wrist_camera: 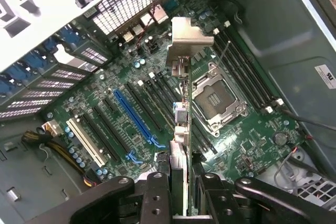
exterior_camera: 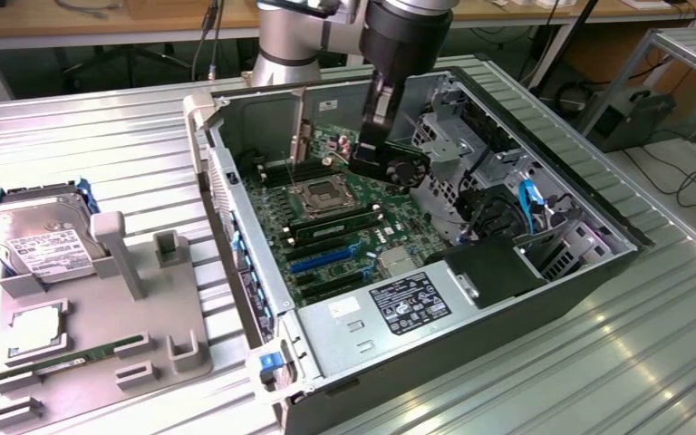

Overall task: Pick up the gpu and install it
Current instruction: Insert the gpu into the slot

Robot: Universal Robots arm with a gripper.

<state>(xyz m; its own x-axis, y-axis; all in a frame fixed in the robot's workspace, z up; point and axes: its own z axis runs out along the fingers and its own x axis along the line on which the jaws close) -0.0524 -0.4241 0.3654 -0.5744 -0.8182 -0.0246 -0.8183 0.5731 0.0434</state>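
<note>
The gripper (wrist_camera: 181, 198) has its jaws closed on the gpu (wrist_camera: 181, 129), holding it on edge inside the open computer case (exterior_camera: 506, 362). The card hangs above the motherboard (wrist_camera: 247, 135) — between the blue slot (wrist_camera: 134, 116) and the processor socket (wrist_camera: 215, 100). Its silver bracket (wrist_camera: 190, 35) faces the vented rear wall (wrist_camera: 131, 3). To do this well, I judge, the card should be upright and parallel to its slot — which slot I cannot tell — with the bracket lined up. It should then go straight down under even pressure.
</note>
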